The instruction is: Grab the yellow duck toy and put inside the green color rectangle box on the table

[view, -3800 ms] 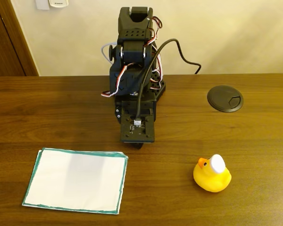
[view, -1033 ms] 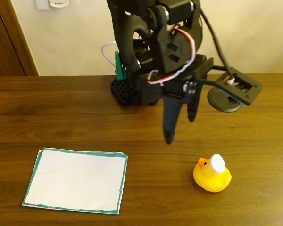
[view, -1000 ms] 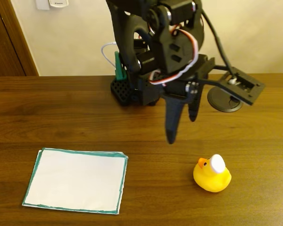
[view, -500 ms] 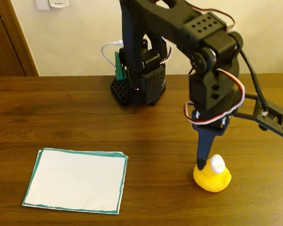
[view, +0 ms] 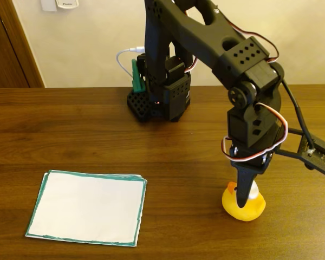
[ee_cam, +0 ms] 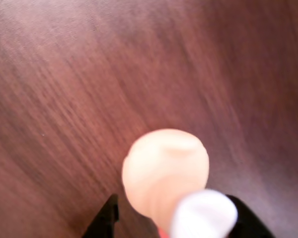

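At five o'clock on the table (view: pixel 70 130) sits the yellow duck toy (view: pixel 252 207), the gripper (view: pixel 242 203) straddling it, jaws apart (wrist view blurred). Green color rectangle box (view: pixel 86 207) lies at seven o'clock.

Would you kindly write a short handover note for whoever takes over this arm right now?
Gripper: lowered over the yellow duck toy, fingers on either side of it in the wrist view; it has not closed yet.
Duck: on the table, at the right in the fixed view, not lifted.
Green color rectangle box: at the left, nothing on it.
Done: approach.
Left: grasp, lift, carry, release the duck on the sheet.
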